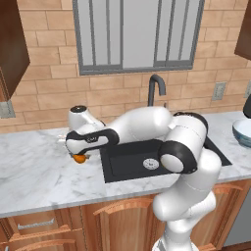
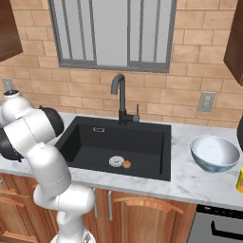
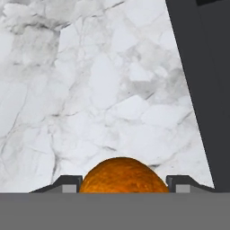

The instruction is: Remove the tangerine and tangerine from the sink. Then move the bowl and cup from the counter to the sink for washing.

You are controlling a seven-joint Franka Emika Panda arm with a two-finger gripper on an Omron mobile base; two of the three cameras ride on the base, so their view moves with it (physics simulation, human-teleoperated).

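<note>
My gripper (image 1: 78,156) is shut on a bright orange tangerine (image 1: 78,159), low over the white marble counter (image 1: 39,171) just left of the black sink (image 1: 125,162). In the hand view the tangerine (image 3: 123,176) sits between the two fingertips (image 3: 68,184), with marble below and the sink's edge (image 3: 202,81) at the right. A duller tangerine (image 2: 126,164) lies in the sink (image 2: 95,142) beside the silver drain (image 2: 116,161). The white bowl (image 2: 215,153) stands on the counter to the right of the sink, and the yellow cup (image 2: 240,180) is at the frame's right edge.
A dark curved faucet (image 2: 118,97) rises behind the sink against the brick wall. My white arm stretches across the sink's left part in the left base view. The bowl (image 1: 243,132) is at the far right there, with a dark object (image 1: 247,105) behind it.
</note>
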